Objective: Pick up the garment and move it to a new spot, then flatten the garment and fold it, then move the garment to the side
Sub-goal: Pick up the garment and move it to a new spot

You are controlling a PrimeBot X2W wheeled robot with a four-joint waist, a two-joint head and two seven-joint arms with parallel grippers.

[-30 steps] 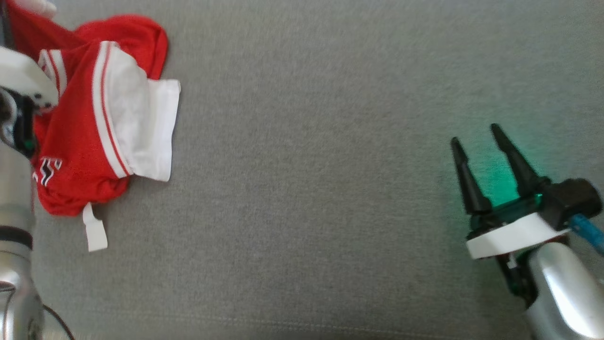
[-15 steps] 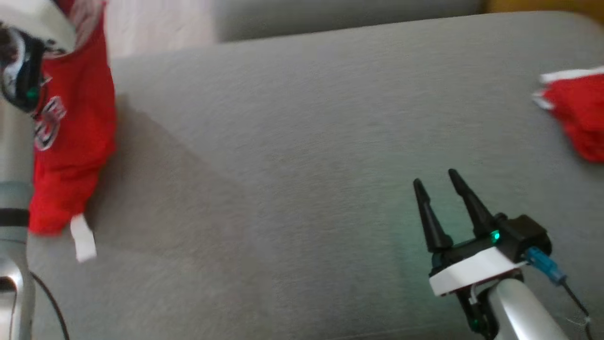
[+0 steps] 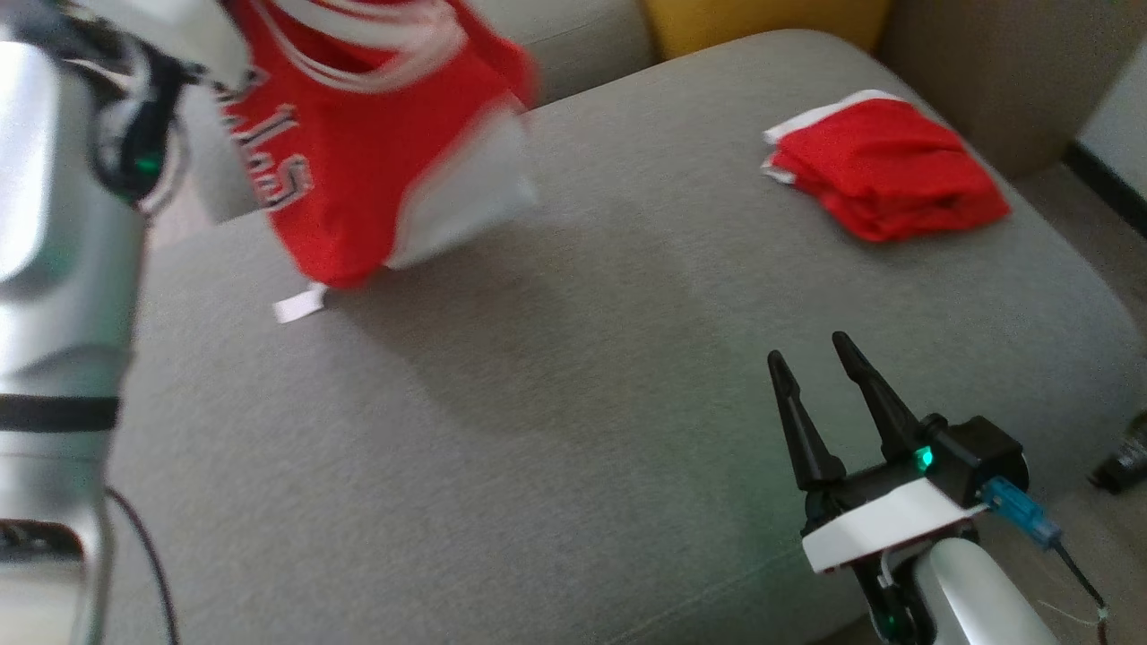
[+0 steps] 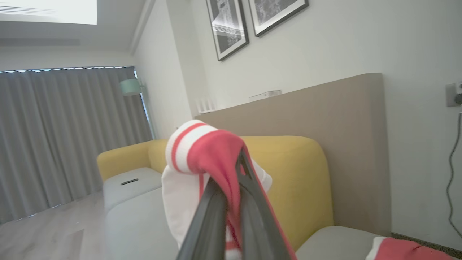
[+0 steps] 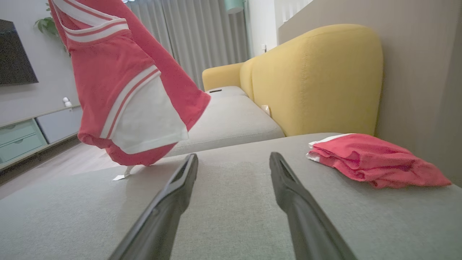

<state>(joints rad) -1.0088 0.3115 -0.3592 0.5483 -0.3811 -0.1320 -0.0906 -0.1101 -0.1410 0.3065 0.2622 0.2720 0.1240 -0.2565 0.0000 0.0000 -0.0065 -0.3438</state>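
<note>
The garment is a red jersey with white trim and black lettering. It hangs in the air over the back left of the grey cushion, and its white tag just reaches the fabric. In the left wrist view my left gripper is shut on a bunched fold of the garment. The right wrist view shows the garment dangling at the upper left. My right gripper hovers open over the cushion's front right, with nothing between its fingers.
A folded red and white garment lies at the cushion's back right corner. A yellow sofa back rises behind it. A dark bottle stands on the floor past the cushion's right edge. My left forearm fills the left side.
The head camera has tilted up and turned. My left gripper has lifted the garment off the cushion, and it now swings in the air. The right gripper stays open.
</note>
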